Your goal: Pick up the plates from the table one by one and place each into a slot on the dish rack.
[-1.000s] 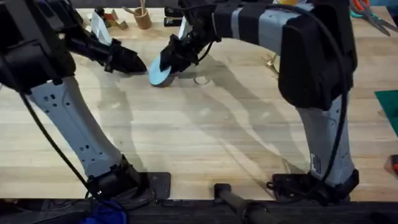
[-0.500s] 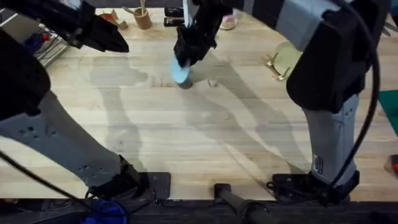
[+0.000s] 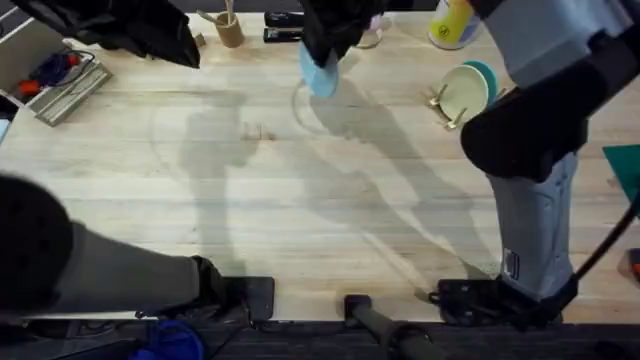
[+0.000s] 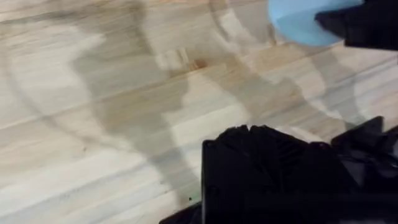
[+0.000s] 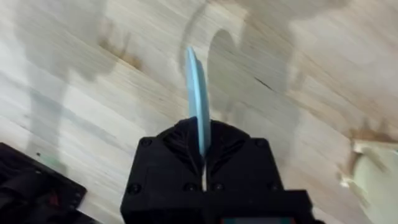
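Note:
A light blue plate (image 3: 321, 73) hangs above the table (image 3: 300, 200) near its far edge, with my right gripper (image 3: 335, 35) shut on its upper rim. The right wrist view shows this plate (image 5: 198, 93) edge-on, pinched between my right gripper's (image 5: 203, 158) fingers. At the right back stands the dish rack (image 3: 443, 101), where a pale yellow plate (image 3: 465, 90) and a teal plate (image 3: 489, 76) stand upright in slots. My left gripper (image 3: 180, 45) hovers high at the far left. From the left wrist view, the blue plate (image 4: 295, 22) is held beyond the left gripper (image 4: 292, 165).
A wooden cup of sticks (image 3: 229, 28) stands at the back, and a yellow bottle (image 3: 450, 22) behind the rack. A tray of tools (image 3: 62, 82) sits at the far left. A teal mat (image 3: 626, 165) lies at the right edge.
My right gripper has lifted the blue plate off the table and carried it back and to the right. The left arm has pulled away to the left and risen.

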Robot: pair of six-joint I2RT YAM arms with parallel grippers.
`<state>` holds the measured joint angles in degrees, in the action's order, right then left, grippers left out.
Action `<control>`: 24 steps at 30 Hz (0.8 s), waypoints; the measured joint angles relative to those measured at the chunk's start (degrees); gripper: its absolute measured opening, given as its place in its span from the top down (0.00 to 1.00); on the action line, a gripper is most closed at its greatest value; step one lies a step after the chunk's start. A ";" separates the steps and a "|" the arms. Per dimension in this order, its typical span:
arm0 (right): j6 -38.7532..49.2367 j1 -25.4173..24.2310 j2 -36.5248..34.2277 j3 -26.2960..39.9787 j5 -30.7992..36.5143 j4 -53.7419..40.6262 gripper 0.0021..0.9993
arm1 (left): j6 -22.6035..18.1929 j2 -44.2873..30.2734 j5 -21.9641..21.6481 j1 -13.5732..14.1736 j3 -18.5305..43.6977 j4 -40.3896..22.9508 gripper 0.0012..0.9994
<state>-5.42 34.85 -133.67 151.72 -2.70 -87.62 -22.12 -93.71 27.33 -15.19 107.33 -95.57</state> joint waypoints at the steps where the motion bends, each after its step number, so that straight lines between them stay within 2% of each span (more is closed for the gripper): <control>1: 0.43 0.00 0.00 1.28 0.76 -1.31 0.97 | 0.85 1.25 -1.14 0.85 0.00 -0.06 0.96; 4: 1.64 0.00 0.00 4.70 2.50 -4.66 0.97 | 3.11 4.80 -4.18 2.42 0.00 -0.06 0.96; 8: 2.92 0.00 0.09 8.48 5.26 -5.02 0.97 | 5.27 9.11 -7.19 2.68 0.00 -0.40 0.95; 16: 4.65 0.11 2.77 8.90 7.32 -5.05 0.97 | 7.42 13.09 -9.46 2.68 0.02 -1.26 0.94; 20: 5.40 0.66 7.20 5.28 7.72 -5.05 0.97 | 7.60 13.09 -9.66 2.68 0.02 -1.26 0.91; 24: 6.16 0.85 14.61 -2.63 8.11 -5.05 0.97 | 7.59 13.09 -10.03 2.68 0.02 -1.26 0.84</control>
<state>0.73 35.70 -119.06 149.09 5.40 -92.66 -14.53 -80.62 17.30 -12.51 107.35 -96.84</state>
